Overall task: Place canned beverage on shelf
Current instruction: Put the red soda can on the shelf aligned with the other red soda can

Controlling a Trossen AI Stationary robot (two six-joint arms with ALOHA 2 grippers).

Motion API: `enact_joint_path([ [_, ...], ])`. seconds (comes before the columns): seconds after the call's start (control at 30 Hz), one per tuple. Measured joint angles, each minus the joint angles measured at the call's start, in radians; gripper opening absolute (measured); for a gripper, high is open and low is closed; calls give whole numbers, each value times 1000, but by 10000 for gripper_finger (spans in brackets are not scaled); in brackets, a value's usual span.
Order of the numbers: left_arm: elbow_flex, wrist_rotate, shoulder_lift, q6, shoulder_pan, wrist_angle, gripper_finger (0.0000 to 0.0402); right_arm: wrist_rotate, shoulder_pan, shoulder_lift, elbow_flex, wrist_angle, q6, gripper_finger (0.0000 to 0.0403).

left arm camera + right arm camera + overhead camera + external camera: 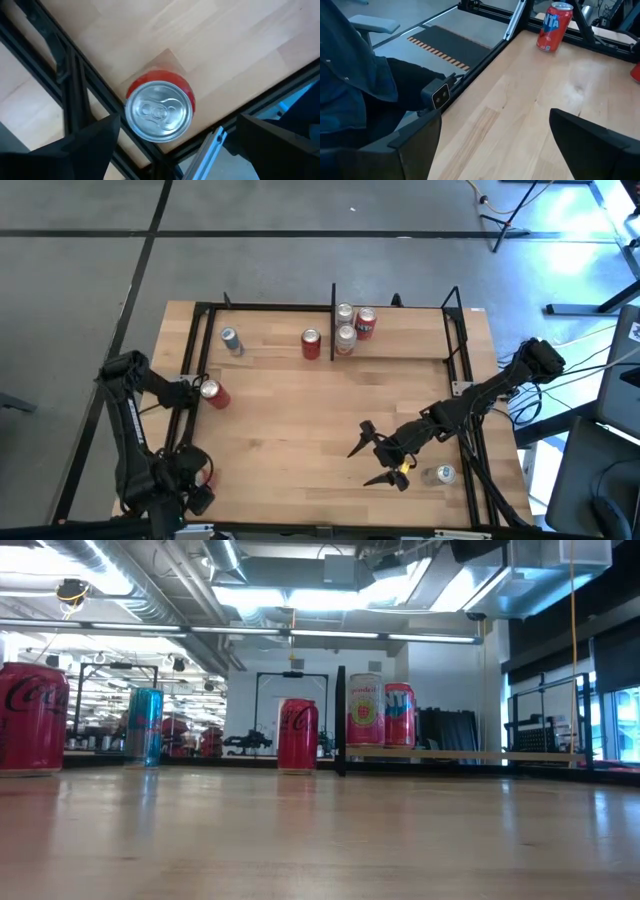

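Left end effector (170, 145) above silver-topped red can (160, 111)

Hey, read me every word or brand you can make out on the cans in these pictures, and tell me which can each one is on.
"Coca" in black script: on the big red can at the low view's left edge; the rest is cut off.
"NTA": on the red-orange can in the right wrist view; earlier letters are turned away.
Red can at centre: black script, too blurred to read.
Pink and cream can: a small word, too blurred to read.
Blue can: nothing readable.
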Motion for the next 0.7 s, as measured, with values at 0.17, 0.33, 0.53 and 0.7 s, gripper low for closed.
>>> enact_joint_path([
  [0.17, 0, -1, 29, 21, 0, 13, 385, 0, 0, 0, 0, 4, -26, 353],
  [0.33, 0, 1, 53, 52, 0, 6, 385, 0, 0, 0, 0, 6, -28, 353],
  [0.53, -13, 19, 76, 54, 0, -32, 385, 0, 0, 0, 0, 6, -28, 353],
  [0.7, -81, 50, 77, 68, 0, 36, 385, 0, 0, 0, 0, 6, -28, 353],
])
